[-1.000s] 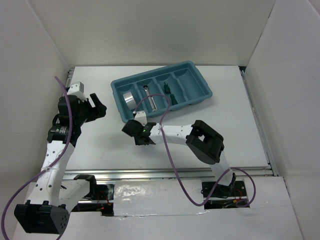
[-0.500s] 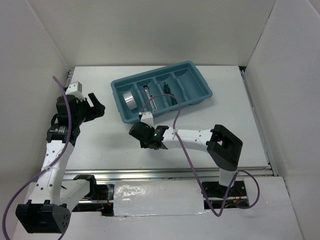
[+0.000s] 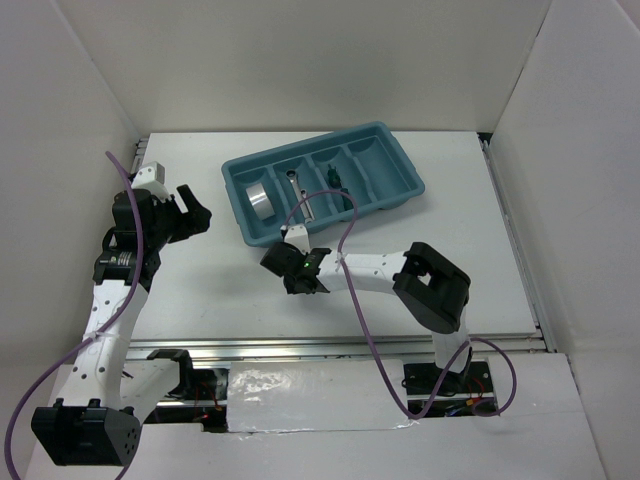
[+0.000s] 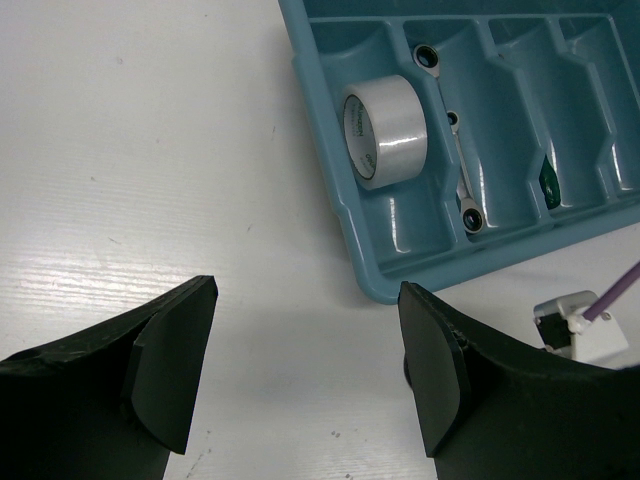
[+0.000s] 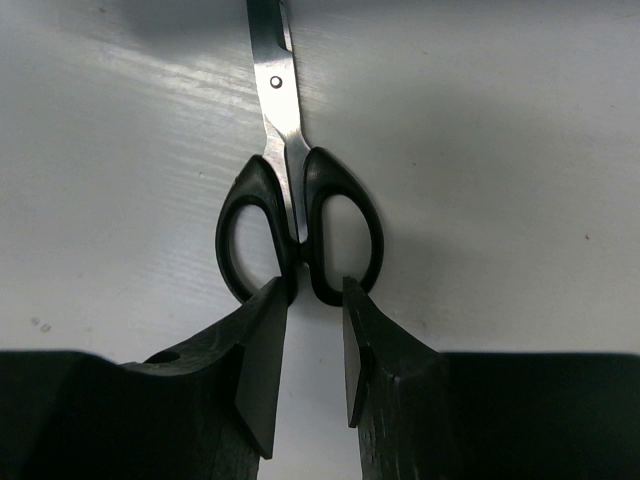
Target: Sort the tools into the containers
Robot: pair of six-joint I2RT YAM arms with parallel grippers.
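The black-handled scissors [image 5: 284,140] lie flat on the counter [image 5: 500,150]. Their long axis runs straight up the right wrist frame, with the handle loops at the right gripper [image 5: 312,285]. Its jaws stand narrowly apart astride the loops' inner rims; whether they pinch, I cannot tell. The left gripper [image 4: 305,292] is wide open, empty and farther off.

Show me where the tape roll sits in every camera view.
Top external: tape roll upper centre, in the leftmost compartment of the teal tray.
Left wrist: tape roll upper centre, in the tray's leftmost compartment.
Right wrist: not in it; only the scissors show.
Shared landmark: the teal tray, in the top and left wrist views.
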